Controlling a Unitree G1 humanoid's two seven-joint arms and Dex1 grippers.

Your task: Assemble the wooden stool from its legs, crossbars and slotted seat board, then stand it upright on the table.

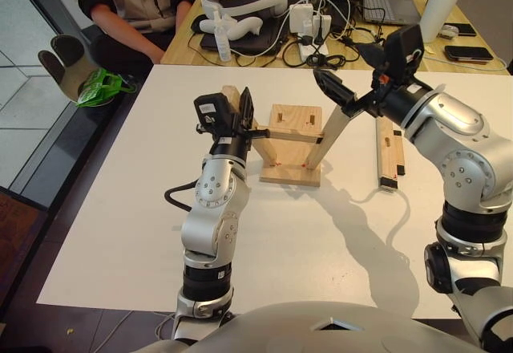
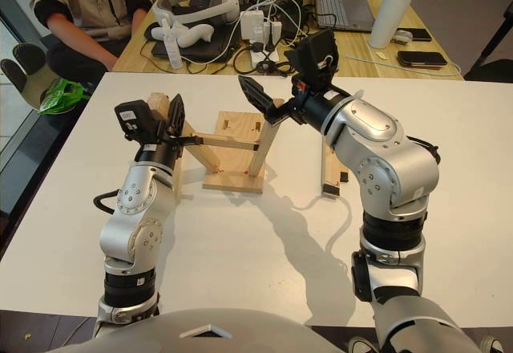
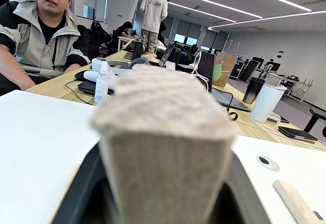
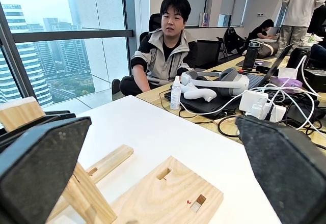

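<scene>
Seat board (image 1: 288,175) lies flat on the bench (image 1: 321,241), toward the far edge at about mid-width. It's a pale wood square, rectangular slots facing up.

Two legs stand in it with a crossbar (image 1: 295,135) bridging them, all square-section pale timber.
- **Left side:** left gripper (image 1: 237,109) is clamped on the top end of the left leg (image 1: 231,93). The left wrist view shows rough end grain between the fingers.
- **Right side:** right leg (image 1: 329,138) isn't plumb. Its long axis leans from the board up toward the bench's right edge, top end at the right gripper (image 1: 341,99). That gripper is wide open, with the leg just beside one pad (image 4: 41,168). Can't tell if they touch.

The right arm is the nearer one. My read: close on that top end, then swing it upright to seat it.

Spare sticks (image 1: 388,151) lie flat to the right of the board, long axes running near-to-far.
</scene>
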